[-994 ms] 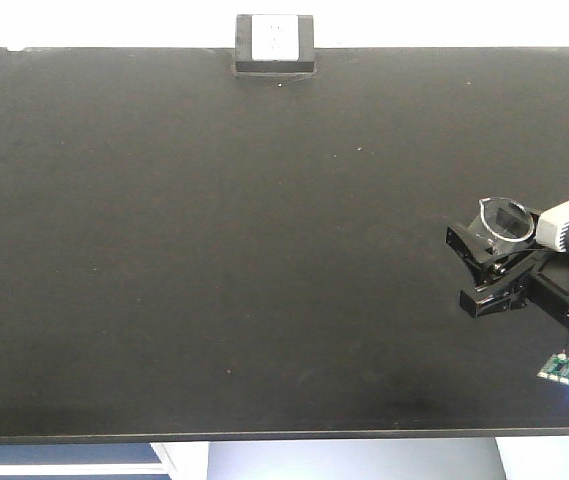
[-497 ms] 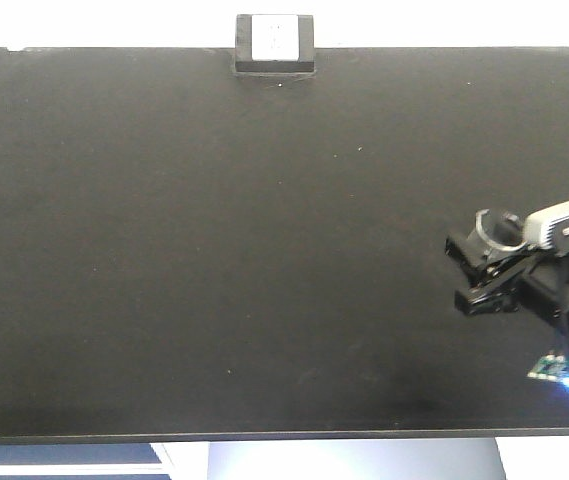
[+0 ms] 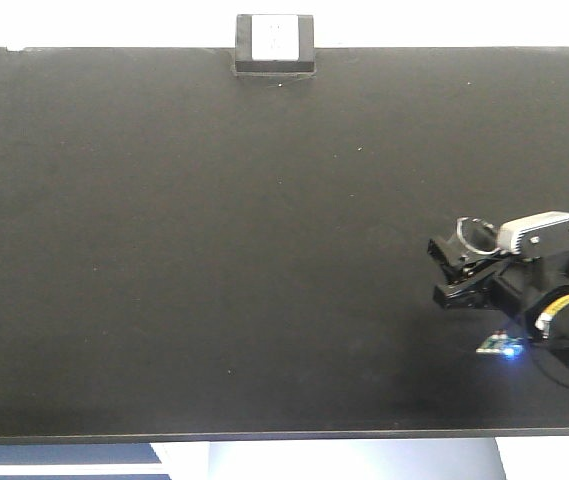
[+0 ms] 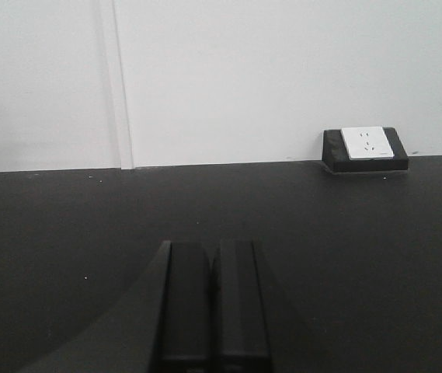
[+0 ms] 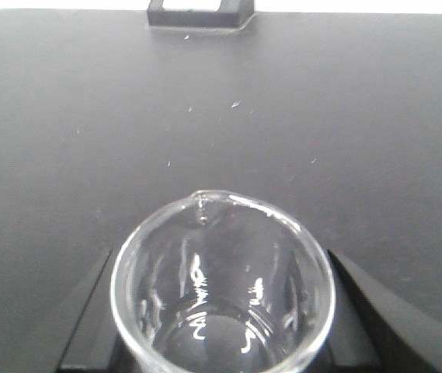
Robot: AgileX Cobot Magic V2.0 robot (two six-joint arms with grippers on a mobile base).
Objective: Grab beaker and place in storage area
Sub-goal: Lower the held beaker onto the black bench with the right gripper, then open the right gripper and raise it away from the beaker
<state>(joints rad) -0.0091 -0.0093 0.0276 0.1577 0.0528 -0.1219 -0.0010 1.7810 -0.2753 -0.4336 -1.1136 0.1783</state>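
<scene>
Jaws of the right gripper clamp the beaker over the desk, well right of the rear socket box; lowering level suits; left gripper pressed together

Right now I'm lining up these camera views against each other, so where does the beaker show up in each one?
Exterior front-facing: the beaker sits at the right edge, mid-height, between the right gripper fingers.
Left wrist: not in it; only the shut left gripper over the benchtop.
Right wrist: bottom centre, seen from above, lip pointing away.
Shared landmark: the black-framed white box at the benchtop's rear edge, seen in all three.
</scene>
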